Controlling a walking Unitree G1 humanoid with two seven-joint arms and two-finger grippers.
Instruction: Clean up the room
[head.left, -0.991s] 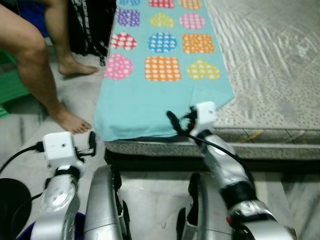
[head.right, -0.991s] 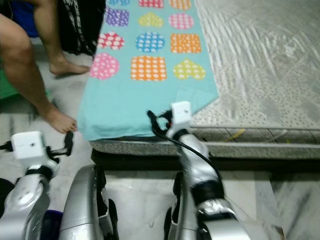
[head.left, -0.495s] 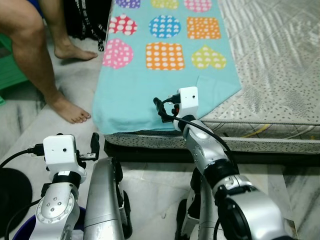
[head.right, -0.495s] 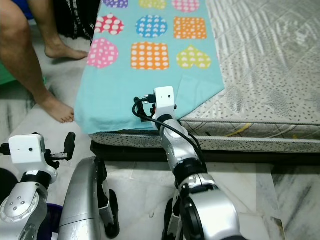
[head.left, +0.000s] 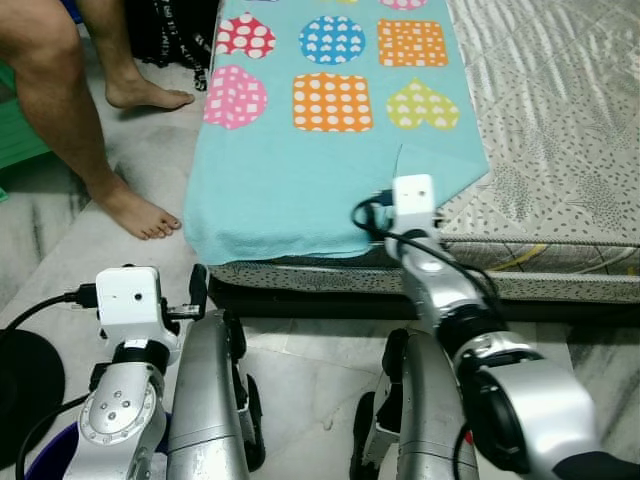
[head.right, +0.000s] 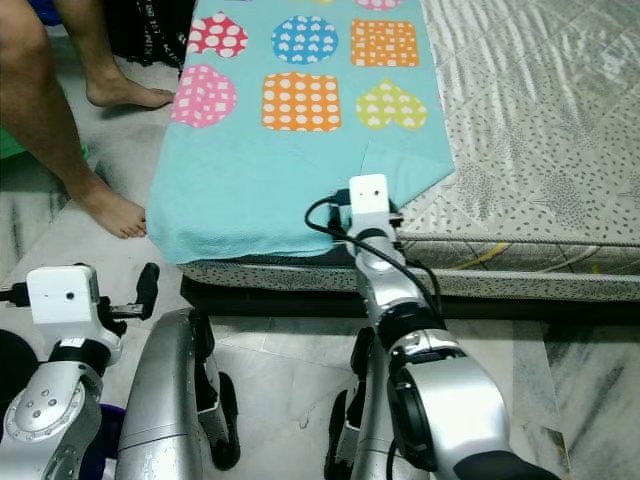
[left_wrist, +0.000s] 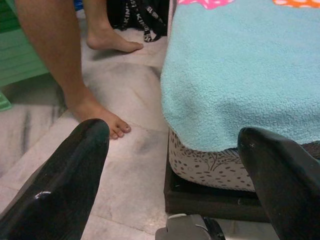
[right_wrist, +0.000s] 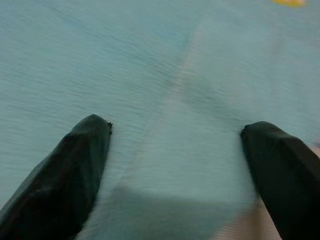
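Observation:
A turquoise blanket (head.left: 300, 170) printed with coloured hearts and squares lies over the mattress (head.left: 560, 130) and hangs over its near edge. Its near right corner is a folded flap (head.left: 435, 150). My right arm reaches to that near edge, its white wrist box (head.left: 413, 192) just below the flap. In the right wrist view my right gripper (right_wrist: 175, 125) is open, its fingers (right_wrist: 75, 165) spread over the blanket on either side of the flap's crease. My left gripper (left_wrist: 172, 130) is open and held low, facing the bed's near left corner and the floor.
A person's bare legs (head.left: 60, 110) and foot (head.left: 140, 215) stand on the marble floor left of the bed. A black bag (head.left: 175, 30) leans behind them and a green object (head.left: 20, 140) sits at far left. The dark bed base (head.left: 300, 300) runs under the mattress.
The right gripper has moved right along the blanket's near edge, onto the folded flap. The head camera has shifted slightly. The left arm has stayed put.

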